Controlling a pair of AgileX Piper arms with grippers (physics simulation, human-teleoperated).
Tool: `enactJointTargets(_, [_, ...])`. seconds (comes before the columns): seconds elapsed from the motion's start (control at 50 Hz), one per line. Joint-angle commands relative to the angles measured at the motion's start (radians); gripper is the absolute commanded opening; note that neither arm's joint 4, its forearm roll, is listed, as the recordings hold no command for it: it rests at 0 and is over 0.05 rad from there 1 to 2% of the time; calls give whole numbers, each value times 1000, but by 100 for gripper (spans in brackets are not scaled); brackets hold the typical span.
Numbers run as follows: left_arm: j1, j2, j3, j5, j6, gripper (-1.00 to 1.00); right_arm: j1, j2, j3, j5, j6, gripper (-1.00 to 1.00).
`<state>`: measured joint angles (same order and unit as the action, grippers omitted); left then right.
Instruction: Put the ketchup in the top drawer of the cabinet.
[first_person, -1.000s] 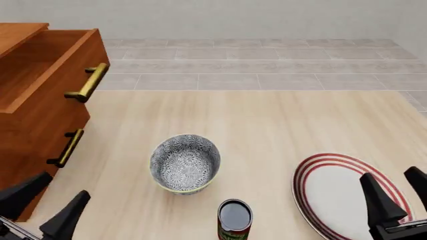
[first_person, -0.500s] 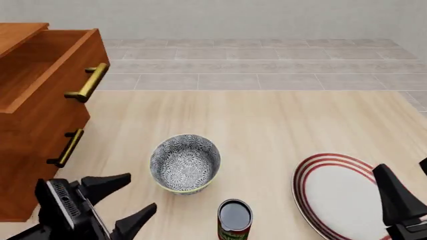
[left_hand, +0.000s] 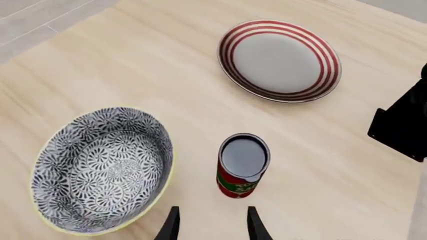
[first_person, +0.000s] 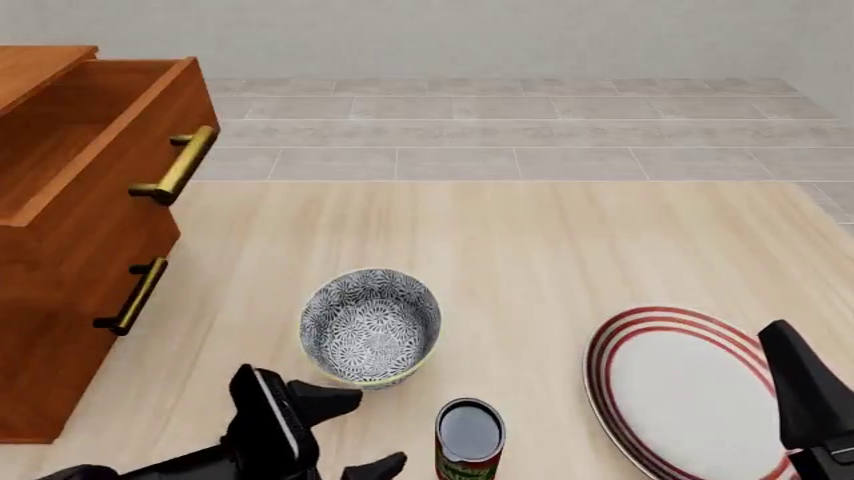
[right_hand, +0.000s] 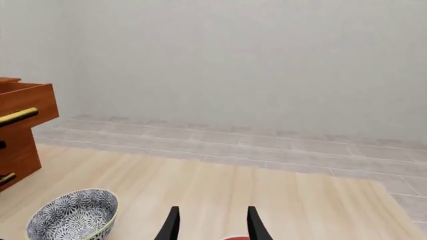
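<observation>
Nearest to the camera, the left gripper hangs low over the table with its two fingers apart and nothing between them. The ketchup stands just beside it, toward the right, apart from the fingertips. In the left wrist view the can lies straight ahead of the open fingers. It stands upright, so its long axis is vertical and its dark metal top faces up. The right gripper waits over the striped plate, farther from the can; its fingers are also apart in its wrist view. So the left arm is judged the better one for the grasp. Behind the can sits the patterned bowl. Farther left, the top drawer of the cabinet is pulled open.
</observation>
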<state>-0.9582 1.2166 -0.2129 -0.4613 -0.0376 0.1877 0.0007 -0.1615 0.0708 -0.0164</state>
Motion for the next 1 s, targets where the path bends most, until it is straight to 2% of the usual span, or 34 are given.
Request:
enactJointTargets(0.02, [-51,166,-11,-108,-4,100,2,0,-10,1,7,100])
enactJointTargets(0.24, [-65,242,-36,-145,-38,100,3,0,-22,9,24,100])
enactJointTargets(0.3, [-64,285,-39,-176,-20,100,7,0,-11,3,26,100])
enactJointTargets(0.54, [-91,356,-85,-190,-24,100,20,0,1,-5,25,100])
enactJointTargets(0.7, [-142,375,-132,-164,-27,100,13,0,6,-8,40,100])
enactJointTargets(0.74, [-138,371,-142,-157,-49,100,21,0,7,-8,40,100])
enactJointTargets(1.0, [-139,458,-169,-201,-44,100,27,0,13,-13,40,100])
